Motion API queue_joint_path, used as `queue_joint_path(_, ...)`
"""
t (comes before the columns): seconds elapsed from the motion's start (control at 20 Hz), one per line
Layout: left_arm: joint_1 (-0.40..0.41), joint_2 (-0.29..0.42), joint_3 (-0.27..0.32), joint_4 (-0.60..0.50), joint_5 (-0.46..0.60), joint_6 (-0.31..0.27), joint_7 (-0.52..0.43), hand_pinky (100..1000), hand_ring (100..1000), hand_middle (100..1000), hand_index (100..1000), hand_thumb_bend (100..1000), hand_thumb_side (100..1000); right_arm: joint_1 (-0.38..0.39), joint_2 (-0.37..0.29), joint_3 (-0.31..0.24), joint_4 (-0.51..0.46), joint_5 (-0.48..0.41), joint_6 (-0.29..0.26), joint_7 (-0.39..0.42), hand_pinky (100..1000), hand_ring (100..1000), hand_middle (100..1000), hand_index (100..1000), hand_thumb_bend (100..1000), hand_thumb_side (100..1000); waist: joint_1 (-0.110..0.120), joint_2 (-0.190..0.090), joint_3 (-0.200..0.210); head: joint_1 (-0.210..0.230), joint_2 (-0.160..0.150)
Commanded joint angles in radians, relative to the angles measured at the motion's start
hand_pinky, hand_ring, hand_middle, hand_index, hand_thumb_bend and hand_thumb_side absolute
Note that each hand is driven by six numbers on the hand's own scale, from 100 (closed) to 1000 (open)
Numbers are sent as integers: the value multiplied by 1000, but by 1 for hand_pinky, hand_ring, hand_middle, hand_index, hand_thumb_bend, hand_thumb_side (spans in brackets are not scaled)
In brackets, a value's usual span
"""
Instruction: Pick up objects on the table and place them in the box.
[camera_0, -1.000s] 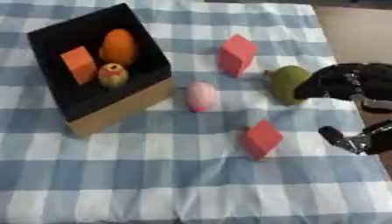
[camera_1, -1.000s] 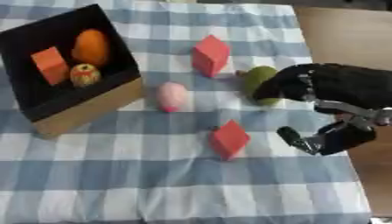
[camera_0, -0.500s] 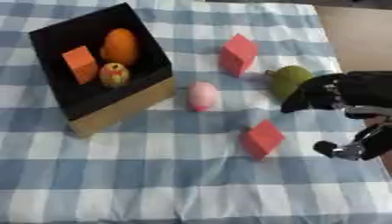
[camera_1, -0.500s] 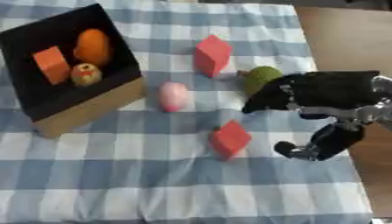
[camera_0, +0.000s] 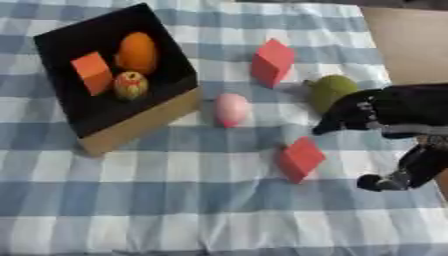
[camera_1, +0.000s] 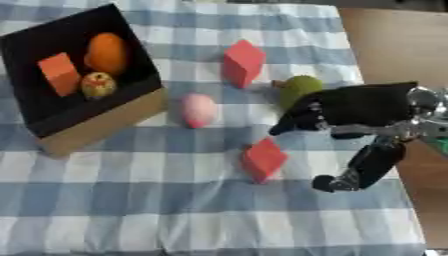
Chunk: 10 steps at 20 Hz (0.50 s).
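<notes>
My right hand (camera_1: 354, 107) reaches in from the right, open, its fingers pointing left and down and its thumb (camera_1: 363, 167) hanging low. It hovers just right of a red cube (camera_1: 262, 159) and in front of a green pear-like fruit (camera_1: 298, 90), partly covering the fruit. A pink egg-shaped object (camera_1: 199, 110) lies mid-table, and a second red cube (camera_1: 242, 63) stands farther back. The black box (camera_0: 63, 41) at the back left holds an orange fruit (camera_0: 137, 52), an orange cube (camera_0: 92, 73) and a small red-yellow fruit (camera_0: 130, 85). My left hand shows in neither view.
A blue and white checked cloth (camera_0: 175, 210) covers the table. Bare wooden tabletop (camera_1: 389, 45) shows along the right, past the cloth's edge.
My right hand has moved down a little and turned slightly, staying beside the green fruit and right of the near red cube. The objects on the cloth have not moved.
</notes>
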Motion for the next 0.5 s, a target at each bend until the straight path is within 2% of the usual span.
queue_joint_path(0.05, -15, 11, -2, -17, 4, -1, -5, 739, 885, 738, 798, 578, 631, -18, -4, -4, -14, 10, 19, -5, 956, 915, 853, 999, 301, 366, -2, -22, 0, -3, 3)
queue_joint_path(0.5, -16, 8, -4, -17, 5, -1, -8, 740, 886, 738, 799, 576, 632, -52, 39, 26, -14, 24, 69, 21, 955, 916, 895, 1000, 260, 386, -1, -19, 5, -9, 4)
